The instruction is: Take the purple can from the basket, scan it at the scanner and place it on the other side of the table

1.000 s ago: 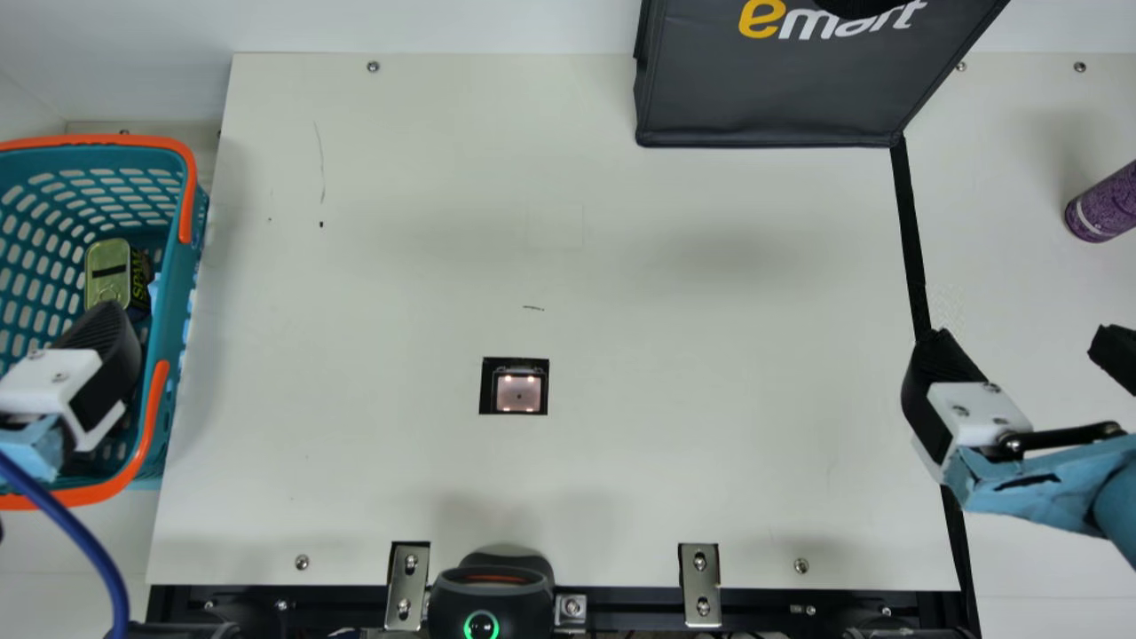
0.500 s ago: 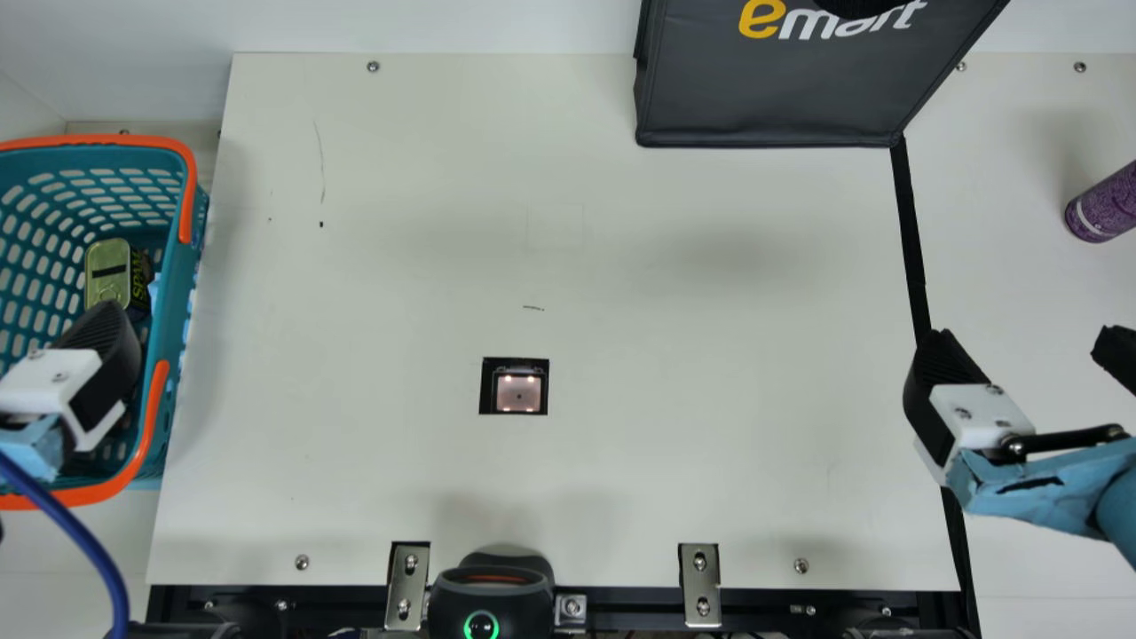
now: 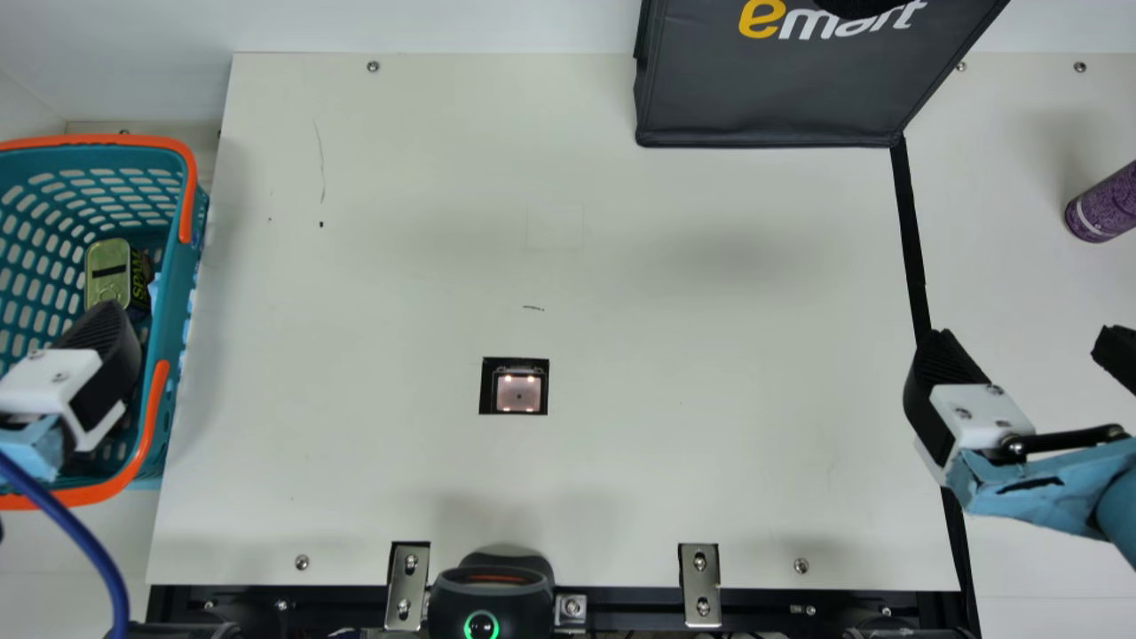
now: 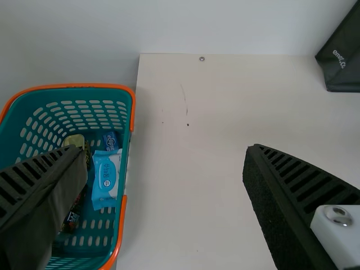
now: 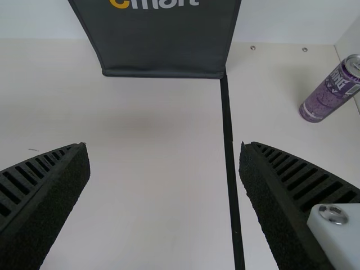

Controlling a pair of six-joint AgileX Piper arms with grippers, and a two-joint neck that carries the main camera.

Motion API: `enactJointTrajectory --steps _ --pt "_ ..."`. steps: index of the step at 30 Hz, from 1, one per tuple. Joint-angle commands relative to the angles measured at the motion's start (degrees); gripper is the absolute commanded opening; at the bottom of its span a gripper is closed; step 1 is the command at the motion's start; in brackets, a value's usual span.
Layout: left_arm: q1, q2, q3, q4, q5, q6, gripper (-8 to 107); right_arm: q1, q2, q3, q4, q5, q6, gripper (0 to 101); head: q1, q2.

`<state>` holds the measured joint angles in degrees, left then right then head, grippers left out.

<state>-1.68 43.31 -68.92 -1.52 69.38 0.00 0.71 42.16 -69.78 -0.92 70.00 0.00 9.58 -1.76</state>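
Fingers stand wide apart on the left gripper (image 3: pixel 98 355), which overlaps the teal plastic basket (image 3: pixel 169 266) in the main view and is partly cut off by that view's left edge. The right gripper (image 3: pixel 1021 342) is open too, near the black stripe (image 3: pixel 907 231); the main view's right edge crops its far finger. The purple can (image 3: pixel 1103 206) stands on the right side of the table, beyond the stripe; its upper part is cut off in the main view, though its lid shows in the right wrist view. In the basket, a gold-lidded tin (image 3: pixel 108 271) lies near a blue packet of wipes (image 4: pixel 106 179), and a dark item (image 4: pixel 72 216) is half hidden behind a finger, its kind hard to make out. The black bag (image 3: pixel 763 89) is cropped at the top.
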Motion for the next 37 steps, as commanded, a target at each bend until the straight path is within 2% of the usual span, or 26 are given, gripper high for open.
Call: enactJointTrajectory --steps 1,37 --pt "0.0 0.0 0.0 0.0 0.0 0.0 90 0.0 0.0 0.0 0.0 0.0 0.0 95 -1.66 0.18" --pt "0.0 0.0 0.0 0.0 0.0 0.0 90 0.0 0.0 0.0 0.0 0.0 0.0 95 -1.66 0.18"
